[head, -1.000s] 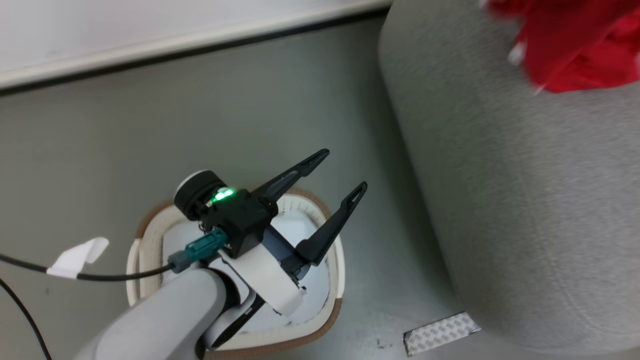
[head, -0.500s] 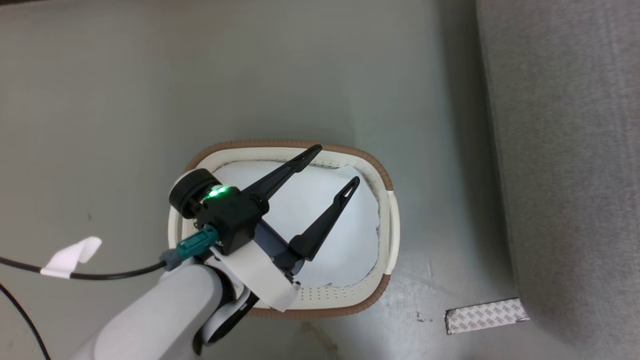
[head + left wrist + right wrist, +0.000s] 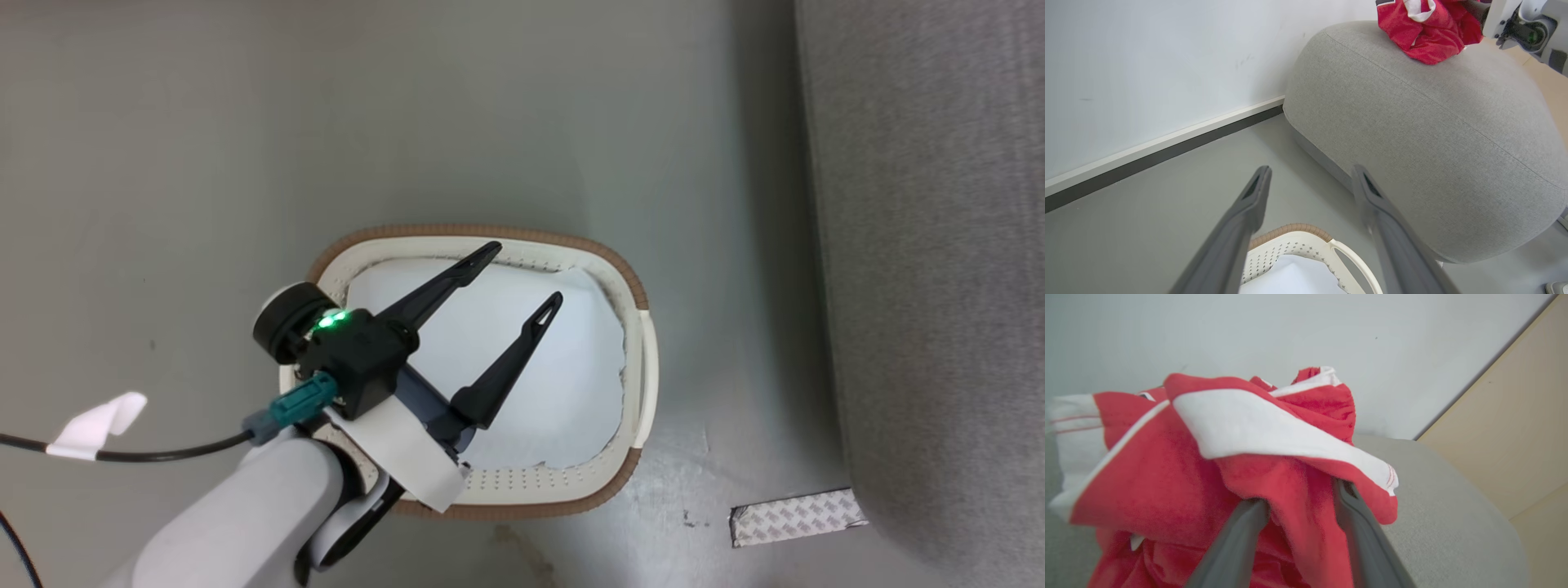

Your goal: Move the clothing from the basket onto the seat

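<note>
The clothing drapes over the right gripper, hiding its fingertips.

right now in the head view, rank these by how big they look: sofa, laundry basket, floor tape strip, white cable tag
1. grey sofa, though cut off by the frame
2. laundry basket
3. tape strip
4. white cable tag, close to the tape in size, so unsure

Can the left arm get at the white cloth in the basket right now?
Likely yes: the left gripper sits open over the basket, and the white cloth lies uncovered inside.
</note>
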Robot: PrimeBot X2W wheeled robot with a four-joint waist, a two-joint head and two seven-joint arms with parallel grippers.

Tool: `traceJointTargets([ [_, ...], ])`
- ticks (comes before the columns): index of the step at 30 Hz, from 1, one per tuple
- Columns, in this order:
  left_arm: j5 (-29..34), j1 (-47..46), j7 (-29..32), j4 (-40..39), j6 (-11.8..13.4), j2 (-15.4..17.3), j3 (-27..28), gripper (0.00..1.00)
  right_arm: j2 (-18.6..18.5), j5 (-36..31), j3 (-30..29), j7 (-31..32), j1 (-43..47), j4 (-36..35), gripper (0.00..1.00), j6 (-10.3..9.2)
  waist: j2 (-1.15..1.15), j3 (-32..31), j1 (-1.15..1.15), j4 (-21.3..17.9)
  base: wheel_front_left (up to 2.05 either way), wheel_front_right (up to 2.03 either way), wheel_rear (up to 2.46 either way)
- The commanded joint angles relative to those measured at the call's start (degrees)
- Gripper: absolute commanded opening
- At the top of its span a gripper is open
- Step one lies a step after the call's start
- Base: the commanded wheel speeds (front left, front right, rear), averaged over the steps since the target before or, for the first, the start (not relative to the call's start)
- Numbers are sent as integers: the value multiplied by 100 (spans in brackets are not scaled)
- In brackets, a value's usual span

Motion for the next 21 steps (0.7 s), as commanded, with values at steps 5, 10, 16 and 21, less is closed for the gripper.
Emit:
traceJointTargets([
  [5, -140, 231, -98, 20, 119, 100, 76, 100, 124, 247, 666, 393, 568, -674, 100, -15, 0, -493, 0, -273, 0, 0, 0],
  [10, -268, 494, -268, 156, 238, 62, 152, 100, 66, 787, 1315, 251, 1149, -684, 100, -15, 0, -986, 0, -449, 0, 0, 0],
  [16, -520, 1039, -549, 418, 429, -31, 300, 100, -273, 1602, 2279, -629, 1800, -53, 100, -15, 0, -1784, 0, -524, 0, 0, 0],
  [21, -564, 1593, -689, 622, 586, -181, 600, 100, -385, 2121, 2853, -1315, 2338, 452, 100, -15, 0, -2437, 0, -358, 0, 0, 0],
])
